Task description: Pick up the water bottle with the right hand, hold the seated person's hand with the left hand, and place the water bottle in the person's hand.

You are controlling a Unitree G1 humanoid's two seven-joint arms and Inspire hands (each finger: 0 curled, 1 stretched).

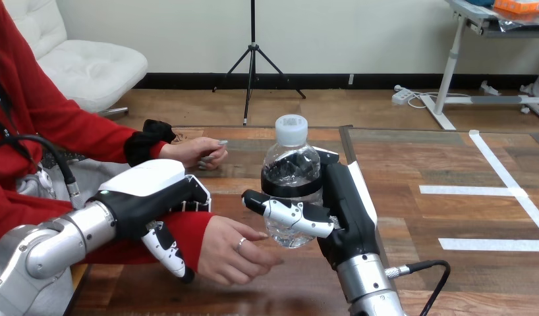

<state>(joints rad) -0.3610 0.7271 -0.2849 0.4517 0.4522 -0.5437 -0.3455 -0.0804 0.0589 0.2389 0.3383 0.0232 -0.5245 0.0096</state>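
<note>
My right hand (339, 210) is held roughly level above the wooden table (438, 164), with thumb and fingers wrapped round the clear water bottle (291, 164). The bottle is upright, just beside the person's open hand (230, 253). My left hand (151, 191) grips over its red-sleeved wrist (191, 237), thumb curled down the near side.

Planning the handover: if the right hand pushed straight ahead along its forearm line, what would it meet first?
Probably nothing: the right hand, shut on the bottle, points across bare table. The person's open hand lies off to its left; depth is unclear.
</note>
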